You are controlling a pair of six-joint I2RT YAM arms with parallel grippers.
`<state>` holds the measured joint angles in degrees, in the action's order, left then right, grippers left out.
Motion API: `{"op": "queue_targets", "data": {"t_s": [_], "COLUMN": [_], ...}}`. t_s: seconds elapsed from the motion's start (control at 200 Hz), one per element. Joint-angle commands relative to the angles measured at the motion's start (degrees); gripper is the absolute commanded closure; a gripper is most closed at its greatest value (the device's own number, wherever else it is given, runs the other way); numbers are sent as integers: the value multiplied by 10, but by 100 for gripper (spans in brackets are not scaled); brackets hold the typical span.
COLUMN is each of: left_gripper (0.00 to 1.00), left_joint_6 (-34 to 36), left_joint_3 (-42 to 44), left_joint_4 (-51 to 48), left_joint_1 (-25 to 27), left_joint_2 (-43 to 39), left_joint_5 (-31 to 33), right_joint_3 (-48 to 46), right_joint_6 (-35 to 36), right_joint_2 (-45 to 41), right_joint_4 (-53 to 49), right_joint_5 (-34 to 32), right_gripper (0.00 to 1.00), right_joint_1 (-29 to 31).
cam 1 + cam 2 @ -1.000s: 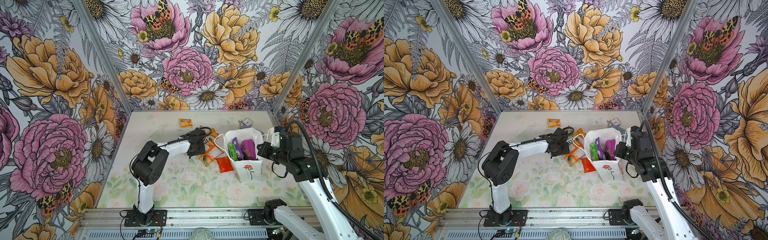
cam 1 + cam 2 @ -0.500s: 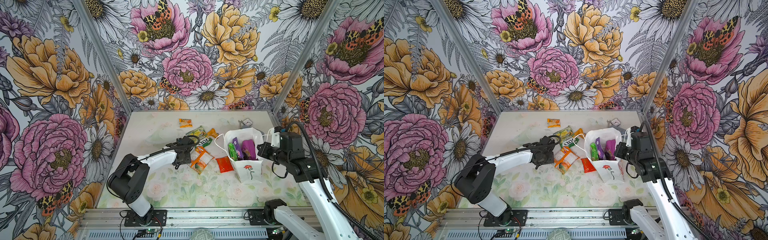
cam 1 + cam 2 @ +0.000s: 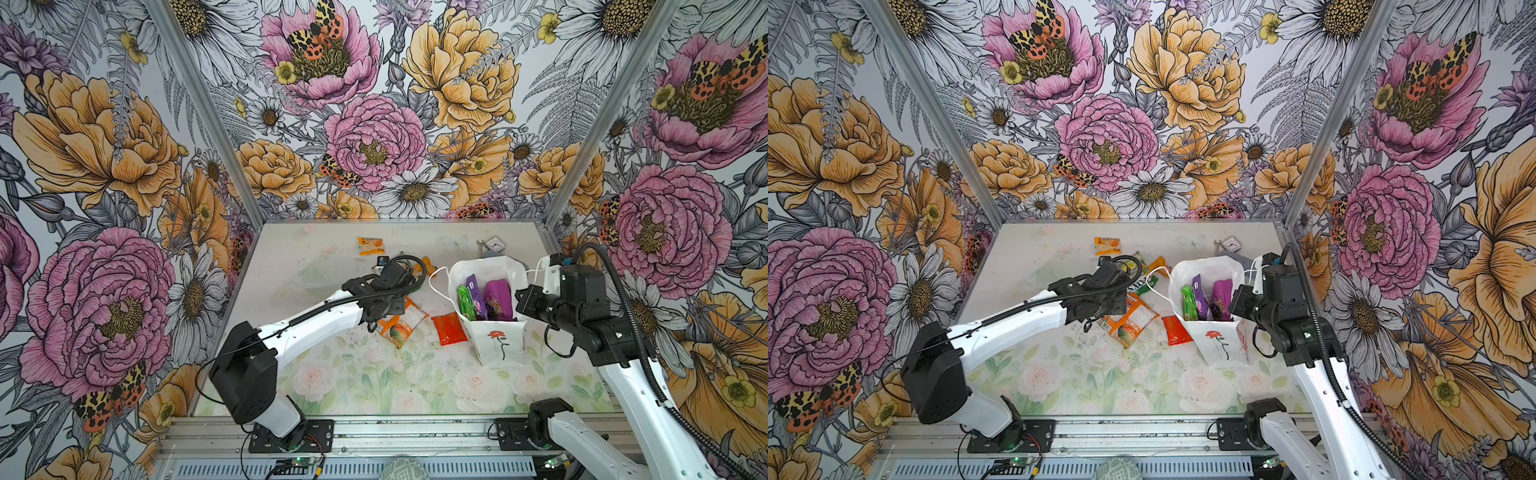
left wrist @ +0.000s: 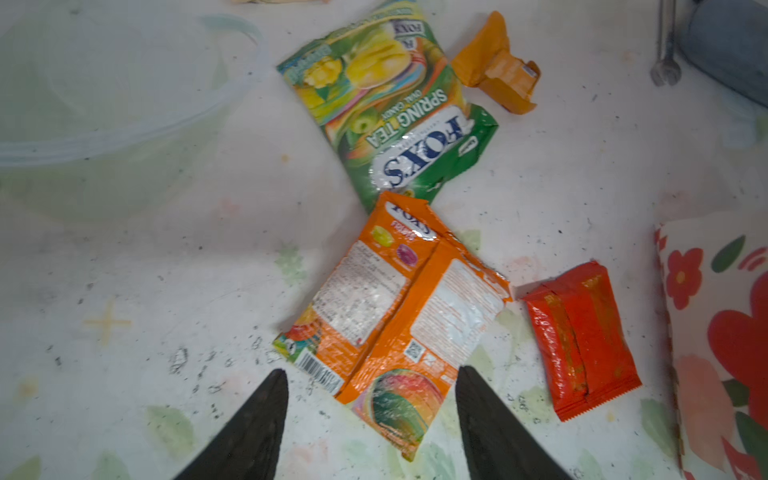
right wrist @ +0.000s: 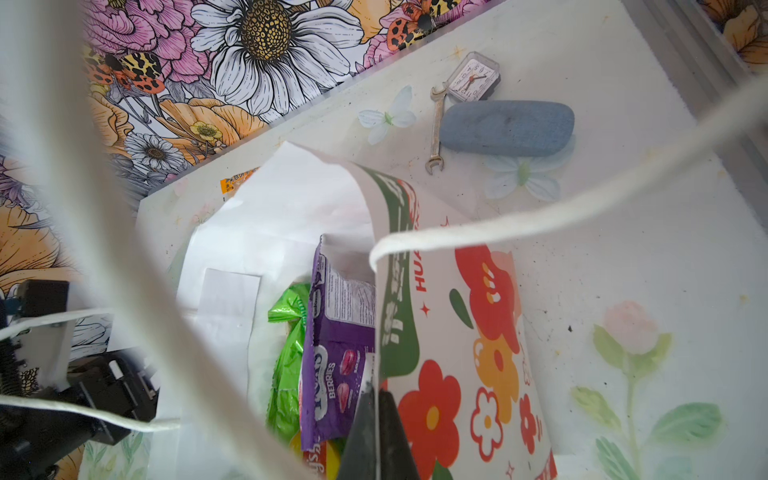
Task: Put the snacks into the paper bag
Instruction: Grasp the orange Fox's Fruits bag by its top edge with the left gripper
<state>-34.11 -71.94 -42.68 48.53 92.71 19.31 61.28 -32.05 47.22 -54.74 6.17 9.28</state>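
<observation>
"Five lie loose outside the paper bag (image 3: pixel 496 347), both top views?"

"Yes. Bag upright on the table (image 3: pixel 332 386), right half, mouth up. One orange FOX'S packet, long axis slanting near-left to far-right. Red packet (image 3: pixel 449 329) just beside the bag, axis roughly near-to-far. Small orange packet (image 3: pixel 370 245) well back. Green FOX'S packet (image 3: pixel 1143 286) and small orange wrapper (image 3: pixel 1158 264) behind the left gripper (image 3: pixel 380 316)."

"Inside?"

"Green packet (image 3: pixel 465 301) and purple packets (image 3: pixel 498 296), standing on end."

"Against earlier frames?"

"A second ago the left elbow stood high; now low. Since half a second ago the wrist has edged toward the bag, covering part of the green FOX'S packet. Bag and right gripper (image 3: pixel 521 299) unmoved."

"Left wrist view?"

"Fingers (image 4: pixel 257 419) spread, holding nothing, tips flanking the orange packet's barcode end. Packet's long axis runs away from the fingers toward the green FOX'S packet, whose logo end faces them."

"Right wrist view?"

"Jaws together, clamped on the bag's flowered side wall. Cord handle (image 5: pixel 540 215) slack across. Beyond: wrench (image 5: pixel 435 129) just beside a blue-grey case (image 5: pixel 507 129), clock (image 5: pixel 473 79) past them."
</observation>
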Motion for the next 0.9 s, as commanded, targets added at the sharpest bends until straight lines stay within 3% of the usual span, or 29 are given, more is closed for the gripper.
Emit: {"op": "queue_targets", "data": {"t_s": [0.0,0.185,0.36,0.696,0.896], "left_gripper": [34,36,38,42,42], "left_joint_6": [79,145,204,255,248], "left_joint_3": [-55,-123,-172,-241,-239], "left_joint_4": [-5,-14,-46,-91,-105], "left_joint_1": [39,60,76,92,89], "left_joint_2": [69,159,223,300,311], "left_joint_5": [15,12,52,63,70], "right_joint_3": [20,22,20,26,28], "right_joint_6": [2,3,4,4,1], "right_joint_2": [-24,-32,-42,-35,-41], "right_joint_4": [65,61,60,60,47], "right_joint_5": [-5,-12,-26,-32,-80], "right_gripper": [100,100,100,100,100], "right_joint_1": [-4,-4,-5,-5,-7]}}
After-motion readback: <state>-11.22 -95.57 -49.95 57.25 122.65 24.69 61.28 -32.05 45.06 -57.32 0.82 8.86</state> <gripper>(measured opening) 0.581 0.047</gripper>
